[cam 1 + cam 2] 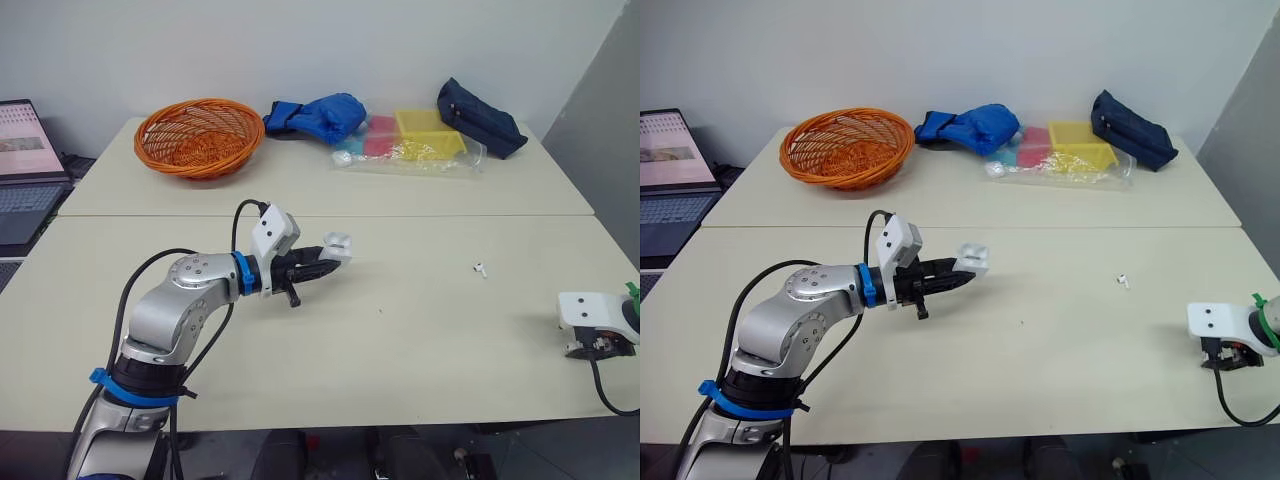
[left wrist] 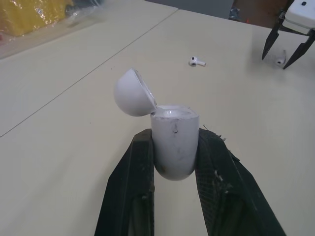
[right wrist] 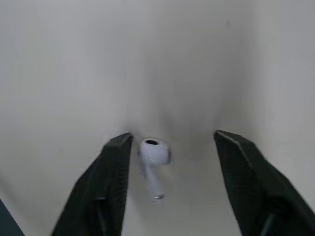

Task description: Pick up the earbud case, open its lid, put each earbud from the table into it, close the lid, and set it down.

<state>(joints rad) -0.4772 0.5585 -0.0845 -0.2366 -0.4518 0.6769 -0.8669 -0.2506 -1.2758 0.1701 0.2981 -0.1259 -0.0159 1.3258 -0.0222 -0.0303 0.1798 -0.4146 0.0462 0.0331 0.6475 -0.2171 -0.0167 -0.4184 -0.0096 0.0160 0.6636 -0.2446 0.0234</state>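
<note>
- Gripping the earbud case (image 2: 174,142), the left claw (image 1: 325,258) is clenched on the white body, with one black finger pressed to each side.
- That puts the case near the centre in the head view. It stands upright between the fingers, mouth facing up.
- And the lid (image 2: 132,92) is open! It has swung back on its hinge, and its domed shell leans off to one side of the body.
- Over to the right of centre, a loose earbud (image 1: 481,268) lies flat on the pale surface (image 1: 400,360), well apart from the case.
- At the lower right edge of the frame, the right claw (image 3: 173,136) is released, its fingers spread wide and pointing down at the surface.
- Between those spread fingers lies the second earbud (image 3: 153,160), resting on the surface. It is just beside one finger and clearly apart from the other. Whether it touches the nearer one, I cannot tell.
- The left wrist view shows the same pairing from across the surface: the two black tips straddle the little white bud.
- Along the back, an orange basket (image 1: 198,135) sits at the upper left and a blue bundle (image 1: 320,115) next to it.
- Then comes a clear bag (image 1: 415,140) holding yellow and pink items, with a navy pouch (image 1: 480,117) at the upper right.
- A laptop (image 1: 25,170) shows open at the far left edge.
</note>
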